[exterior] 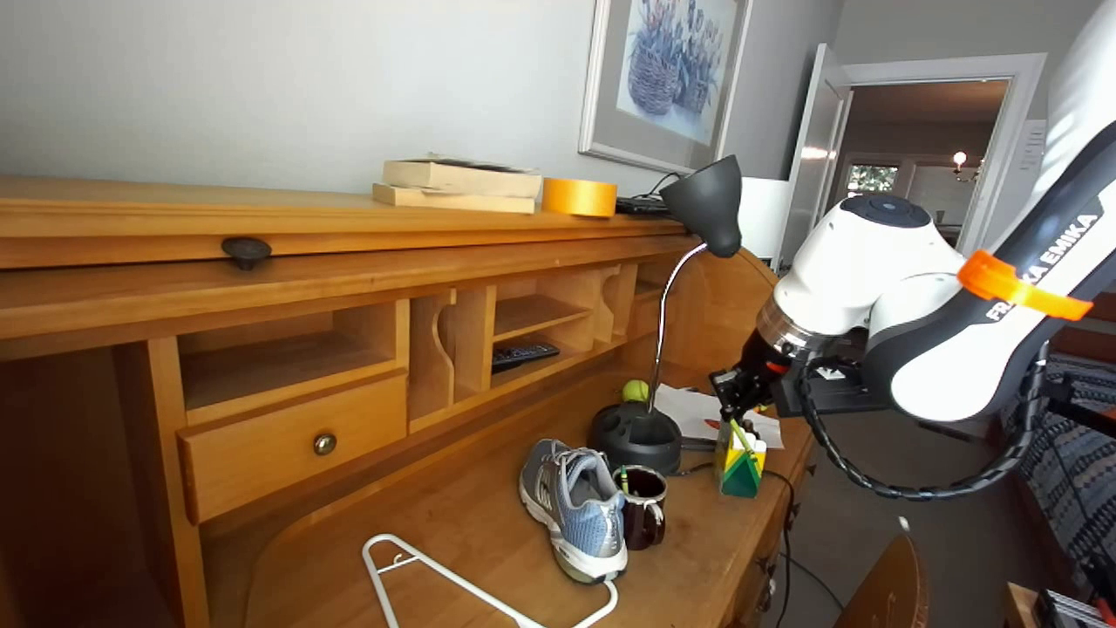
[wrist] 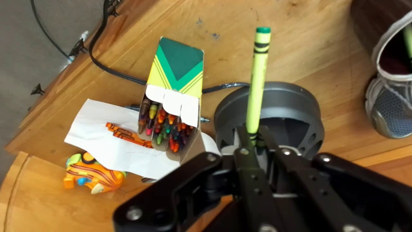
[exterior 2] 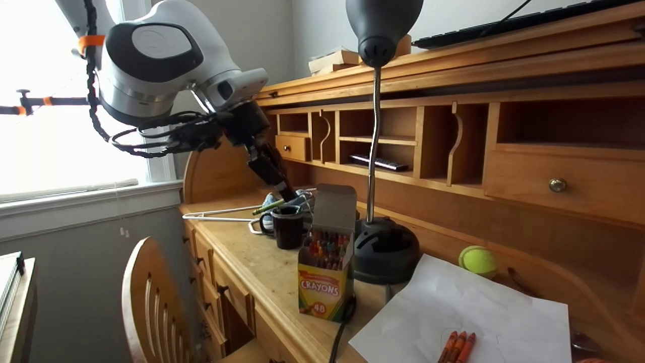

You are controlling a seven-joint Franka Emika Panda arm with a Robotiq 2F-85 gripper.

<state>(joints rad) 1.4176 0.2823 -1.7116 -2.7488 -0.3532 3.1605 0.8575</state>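
- Gripper [wrist: 252, 132], black, nearest the wrist camera: its fingers are closed on a crayon, with nothing else gripped.
- Yellow-green crayon [wrist: 257, 80], green at its free end: held near the opposite end, raised above the wooden desk [exterior: 471, 488].
- Desk lamp [exterior 2: 388, 262], dark, with flexible metal neck: its round base is set on the desk and is seen beyond the held crayon in the wrist view.
- Crayon box [exterior 2: 320, 290], yellow and green, stood upright near the lamp: lid raised, filled with crayons [wrist: 167, 125] of many colours.
- Paper [exterior 2: 443, 297], white, laid near the box: three orange crayons [exterior 2: 457, 348] are borne on it.
- Toy [wrist: 96, 174], orange, striped, placed just beside the paper.
- Tennis ball [exterior 2: 477, 260], placed near the paper.
- Mug [exterior: 643, 523], dark brown, pale-rimmed: another green crayon [exterior: 624, 480] is contained in it.
- Shoe [exterior: 575, 515], grey-blue, set just beside the mug.
- Hanger [exterior: 462, 581], white, laid near the shoe.
- Remote control [exterior: 523, 355], black, stored in a lower compartment.
- Books [exterior: 462, 180], stacked on the desk's top.
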